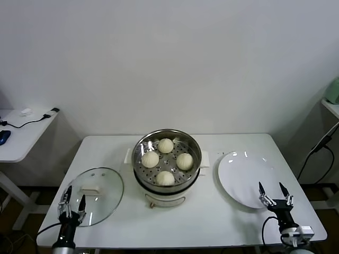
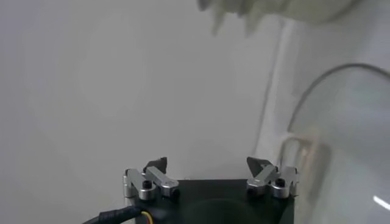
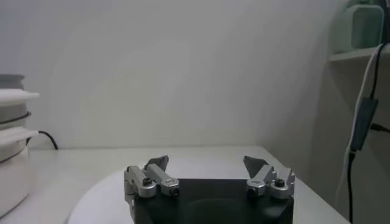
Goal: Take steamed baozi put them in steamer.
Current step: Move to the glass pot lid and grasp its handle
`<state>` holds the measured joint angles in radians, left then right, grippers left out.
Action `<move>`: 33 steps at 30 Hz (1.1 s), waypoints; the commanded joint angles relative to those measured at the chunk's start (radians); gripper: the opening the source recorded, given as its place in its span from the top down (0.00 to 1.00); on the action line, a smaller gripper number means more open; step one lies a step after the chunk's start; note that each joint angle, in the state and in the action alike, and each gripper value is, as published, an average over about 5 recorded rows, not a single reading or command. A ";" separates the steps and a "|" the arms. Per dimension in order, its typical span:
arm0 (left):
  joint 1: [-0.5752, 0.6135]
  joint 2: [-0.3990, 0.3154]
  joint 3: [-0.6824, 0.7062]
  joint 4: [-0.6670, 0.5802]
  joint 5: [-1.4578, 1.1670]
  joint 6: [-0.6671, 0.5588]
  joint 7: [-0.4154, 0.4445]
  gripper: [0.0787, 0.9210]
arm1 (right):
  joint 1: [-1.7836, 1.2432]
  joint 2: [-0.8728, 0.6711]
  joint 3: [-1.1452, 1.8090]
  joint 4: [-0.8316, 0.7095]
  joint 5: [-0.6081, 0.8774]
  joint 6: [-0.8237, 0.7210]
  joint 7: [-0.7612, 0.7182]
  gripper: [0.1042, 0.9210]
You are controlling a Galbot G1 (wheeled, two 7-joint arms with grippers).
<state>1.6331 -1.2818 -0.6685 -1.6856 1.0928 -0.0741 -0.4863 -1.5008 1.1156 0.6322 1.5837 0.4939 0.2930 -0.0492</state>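
My left hand [image 1: 72, 201] hangs low at the near left corner of the counter [image 1: 212, 222], its fingers spread apart with nothing between them. The round glass lid [image 1: 98, 194] lies flat on the counter just beyond and to the inner side of it; from my left wrist I see the lid's curved rim [image 2: 329, 85] off to one side, close by.

My right hand [image 1: 275, 190] sits at the near right corner, fingers likewise apart and gripping nothing. Its fingertips hover over the near edge of the flat white plate [image 1: 244, 177], which is bare. In the right wrist view the plate [image 3: 106, 195] spreads out ahead of my open fingers [image 3: 157, 164].

Between my two hands, farther in toward the middle of the counter, stands the steamer [image 1: 167, 164]: a shiny steel pot on a cream base with side handles. All four steamed baozi [image 1: 166, 145] rest on the perforated tray inside it, set roughly in a diamond, each apart from the others. The steamer's side [image 3: 12, 152] shows at the edge of my right wrist view, well apart from that hand.

A side table [image 1: 21, 135] with cables stands beyond my left hand.
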 commanded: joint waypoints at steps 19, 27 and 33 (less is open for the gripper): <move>-0.239 0.059 0.041 0.249 0.232 0.005 0.075 0.12 | -0.066 0.051 0.043 0.011 -0.050 0.033 -0.005 0.12; -0.276 0.060 0.052 0.279 0.204 0.017 0.103 0.12 | -0.070 0.063 0.045 0.017 -0.053 0.035 -0.012 0.12; -0.265 0.059 0.053 0.281 0.183 0.032 0.100 0.12 | -0.073 0.071 0.043 0.015 -0.058 0.039 -0.014 0.12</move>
<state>1.3954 -1.2256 -0.6204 -1.4321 1.2914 -0.0542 -0.4084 -1.5705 1.1806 0.6749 1.6001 0.4404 0.3283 -0.0603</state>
